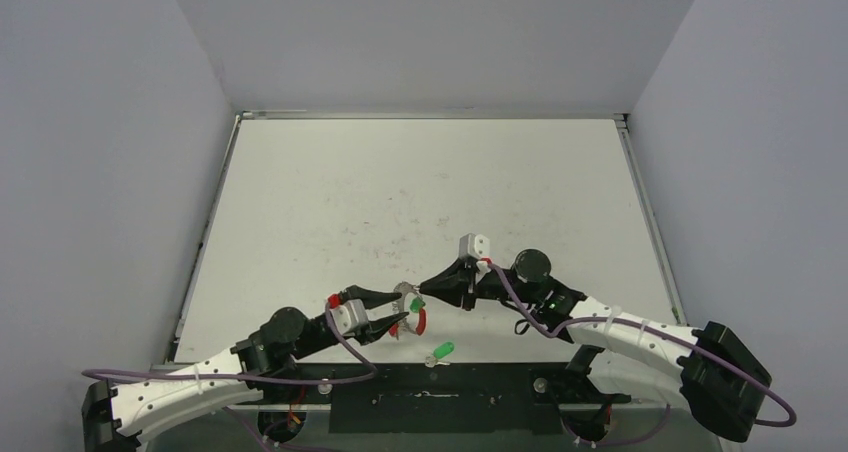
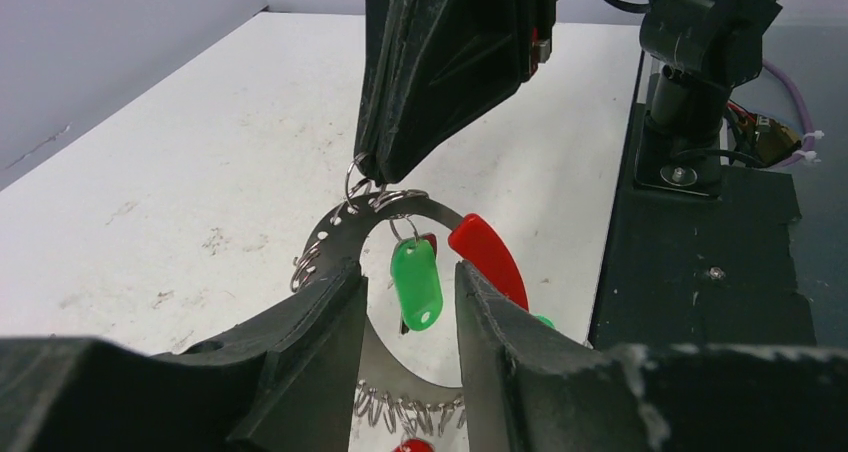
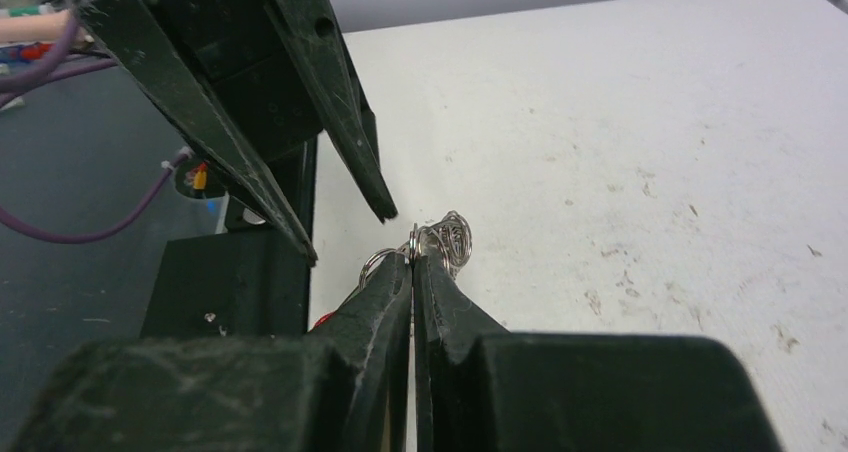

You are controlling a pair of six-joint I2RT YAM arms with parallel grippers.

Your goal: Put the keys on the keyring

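Keyring (image 2: 420, 204), silver coil with red sleeve (image 2: 490, 257): raised off the table (image 1: 420, 192), a small wire loop at its top pinched between the closed fingers of the right gripper (image 3: 412, 252). Left gripper (image 2: 408, 277): fingers apart, ring arc running behind both, contact unclear. Hung key (image 2: 415, 284), green head, dangles from the ring in that gap; loose key (image 1: 442, 351) lies at the table's near edge.

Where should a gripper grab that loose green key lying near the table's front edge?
Take the loose key by its green head, coming straight down from above. It lies flat on the table, so only its top is open. Pinch across the head's narrow width, which probably leaves the small silvery end free to thread onto the keyring.
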